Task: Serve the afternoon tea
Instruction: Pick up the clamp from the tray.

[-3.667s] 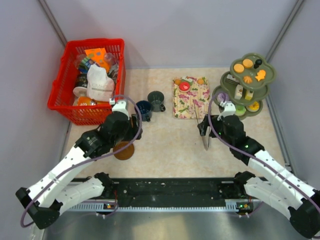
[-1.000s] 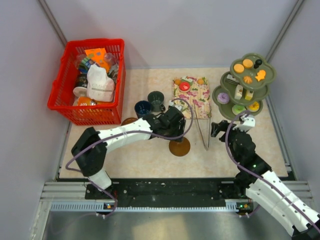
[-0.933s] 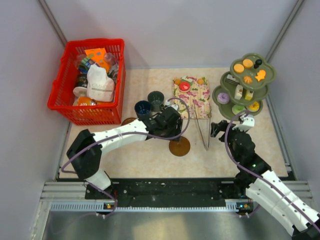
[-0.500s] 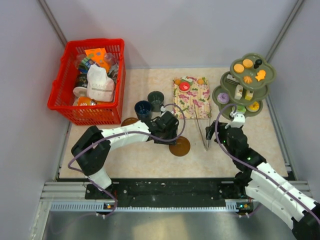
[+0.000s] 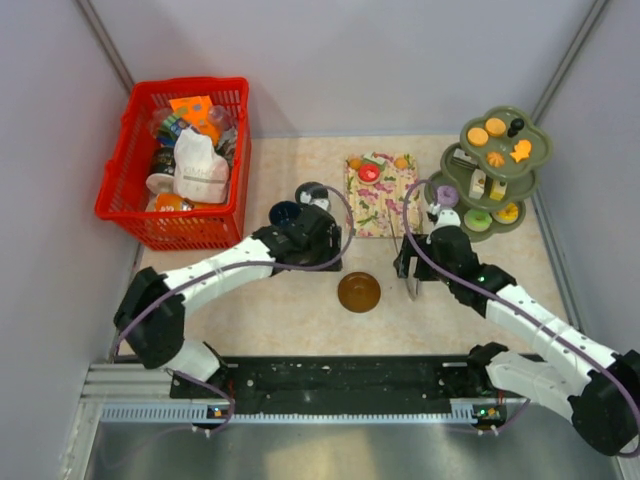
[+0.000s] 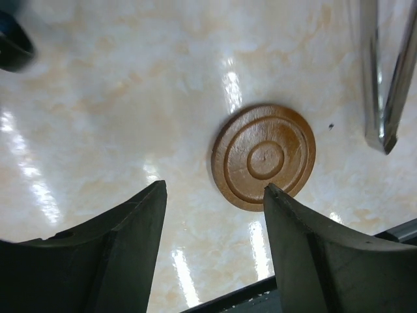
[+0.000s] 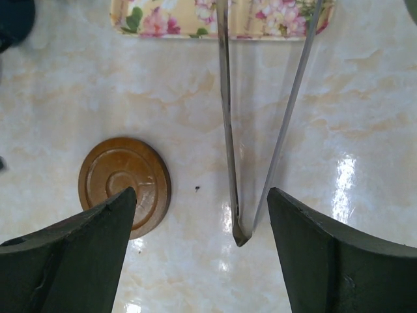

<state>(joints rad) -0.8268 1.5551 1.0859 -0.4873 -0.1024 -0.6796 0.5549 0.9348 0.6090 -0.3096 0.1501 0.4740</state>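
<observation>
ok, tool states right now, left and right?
Left tool: open, holding nothing.
Right tool: open, holding nothing; metal tongs lie loose beneath it.

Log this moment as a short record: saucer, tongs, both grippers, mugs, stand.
saucer: brown, flat on the table, front centre, nothing on it
tongs: lying right of the saucer, apart from it, joined end toward the arms
left gripper: open, empty, above the table beside the saucer
right gripper: open, holding nothing, above the tongs' joined end
mugs: navy mug and dark-green mug side by side, partly hidden by the left arm
stand: three tiers, back right, pastries on it
</observation>
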